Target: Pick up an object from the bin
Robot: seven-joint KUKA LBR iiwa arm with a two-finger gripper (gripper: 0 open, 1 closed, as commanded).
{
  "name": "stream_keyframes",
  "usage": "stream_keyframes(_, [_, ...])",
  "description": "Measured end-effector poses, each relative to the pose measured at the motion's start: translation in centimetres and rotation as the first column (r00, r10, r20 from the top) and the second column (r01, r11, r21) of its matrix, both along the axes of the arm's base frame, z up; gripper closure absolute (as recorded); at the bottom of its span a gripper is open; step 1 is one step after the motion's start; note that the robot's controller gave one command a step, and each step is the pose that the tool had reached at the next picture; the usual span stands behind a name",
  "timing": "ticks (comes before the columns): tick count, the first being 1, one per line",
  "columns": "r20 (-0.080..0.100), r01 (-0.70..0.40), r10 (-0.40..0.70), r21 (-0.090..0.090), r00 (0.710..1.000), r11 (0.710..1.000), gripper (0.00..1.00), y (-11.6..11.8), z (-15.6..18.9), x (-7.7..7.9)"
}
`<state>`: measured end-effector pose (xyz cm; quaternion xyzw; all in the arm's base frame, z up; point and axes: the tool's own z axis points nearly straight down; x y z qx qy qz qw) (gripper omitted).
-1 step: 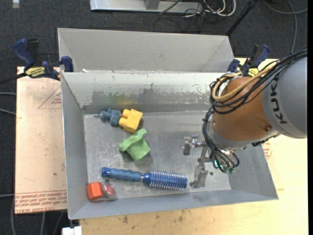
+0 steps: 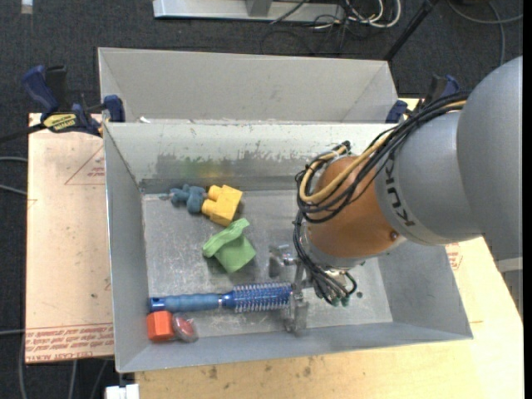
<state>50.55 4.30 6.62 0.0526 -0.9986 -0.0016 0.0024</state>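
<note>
Camera view shows the gripper (image 2: 296,310) low in the bin (image 2: 249,150), lower middle of the frame, touching the bristle end of the blue brush (image 2: 221,300). Open or closed, I cannot tell. Nothing is lifted yet.

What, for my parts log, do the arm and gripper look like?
The arm is a rounded grey link with black lettering. An orange domed cover sits at its wrist, wrapped in looping yellow, black and white cables. The gripper is bare grey metal.
</note>
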Motion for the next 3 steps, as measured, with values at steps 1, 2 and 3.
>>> stream_keyframes(1, [0.004, 0.005, -0.005, -0.002, 1.000, 1.000, 1.00, -0.3, 0.3, 0.1])
stream_keyframes(2, [0.016, 0.017, -0.017, -0.002, 1.000, 1.000, 1.00, -2.0, 11.6, 3.2])
stream_keyframes(3, [0.010, -0.012, 0.012, -0.002, 1.000, 1.000, 1.00, -0.8, 13.8, 3.1])
